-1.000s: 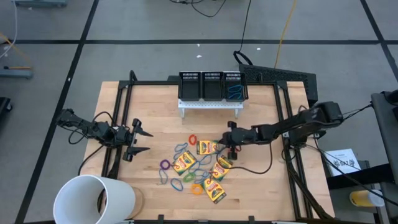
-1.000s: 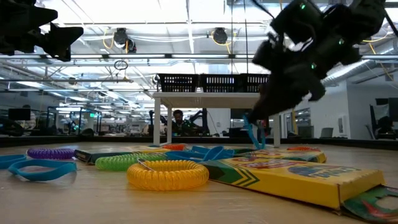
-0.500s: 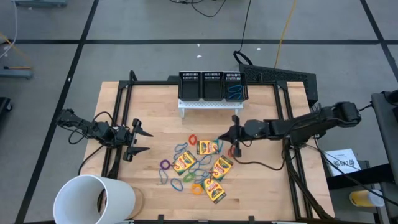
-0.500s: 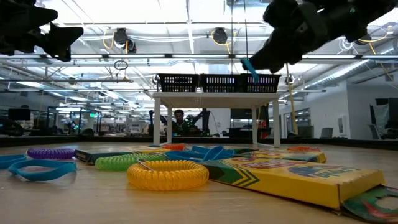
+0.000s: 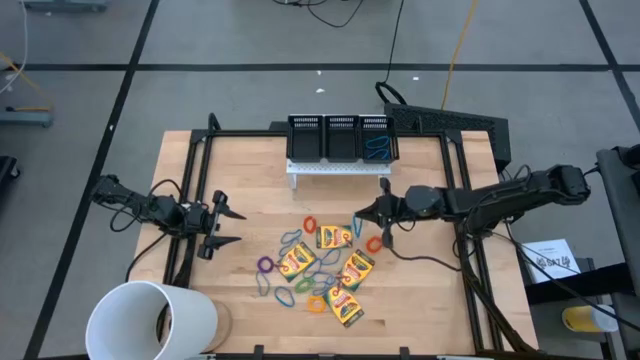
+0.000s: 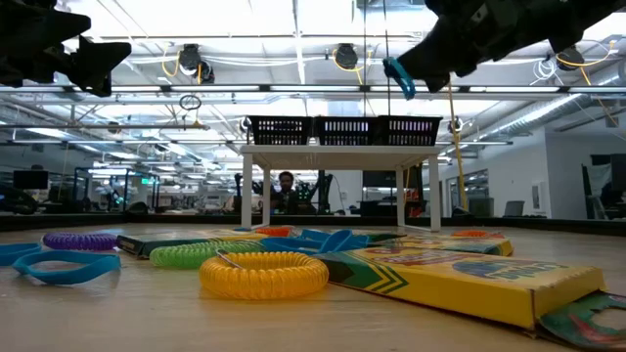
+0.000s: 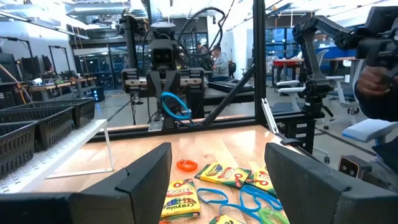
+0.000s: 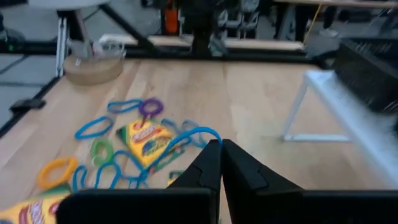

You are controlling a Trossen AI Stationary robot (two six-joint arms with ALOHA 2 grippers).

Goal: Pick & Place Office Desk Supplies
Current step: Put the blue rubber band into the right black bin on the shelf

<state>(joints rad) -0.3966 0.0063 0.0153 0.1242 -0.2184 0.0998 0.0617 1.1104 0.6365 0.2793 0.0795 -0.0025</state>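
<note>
Nearest the low camera: a yellow coiled band (image 6: 264,275) lies flat on the wooden table (image 5: 250,200), with a green coiled band (image 6: 191,255) and a purple coiled band (image 6: 80,241) just behind it.
Crayon boxes: four or so flat yellow-and-green crayon boxes (image 5: 297,263) lie scattered mid-table, faces up, their long axes at differing angles; thin loops in blue, green, orange and purple lie among and beside them.
Held item: a thin blue rubber band (image 8: 198,136), a limp open loop, hangs clear of the table above the far edge of the pile.
Right gripper: right gripper (image 5: 362,216) has its fingers pressed together, pinching the blue rubber band at one end; it points toward the left arm.
Left gripper: left gripper (image 5: 228,227) is spread wide and holds nothing, at the table's left side, well apart from the pile.
Far end: three black mesh bins (image 5: 340,137) sit on a white rack (image 5: 338,167); the right-hand bin holds blue loops.
</note>
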